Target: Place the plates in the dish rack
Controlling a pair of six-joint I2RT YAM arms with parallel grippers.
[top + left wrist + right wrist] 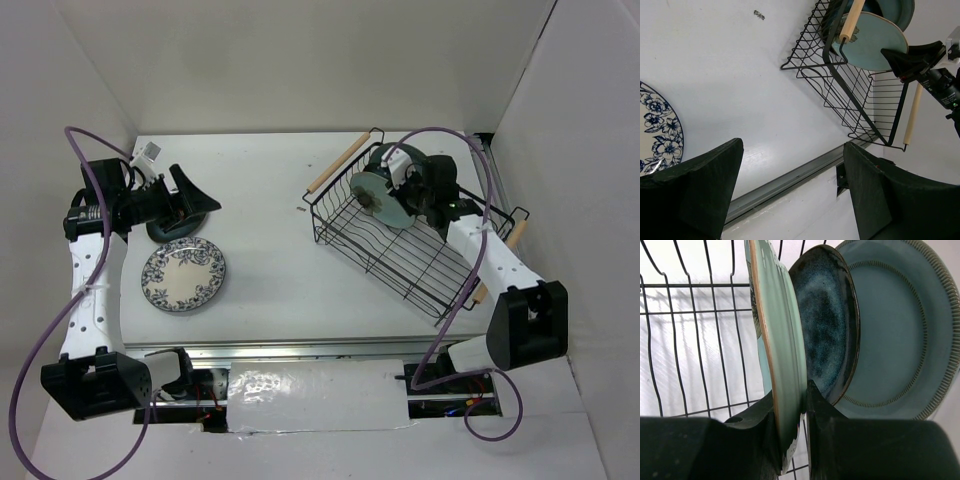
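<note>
The black wire dish rack [400,255] stands at the right of the table; it also shows in the left wrist view [850,90]. My right gripper [397,190] is shut on the rim of the pale mint plate [782,340], which stands on edge inside the rack [695,340]. Just behind it stand the dark navy plate [832,325] and the grey-teal plate [895,330]. The white and blue floral plate [183,275] lies flat at the table's left. My left gripper [193,212] hangs open and empty just beyond it [655,130].
The rack's two wooden rod handles [335,165] [910,117] stick out at its far-left and near-right ends. A metal rail [790,177] runs along the table's near edge. White walls close in the left, back and right sides.
</note>
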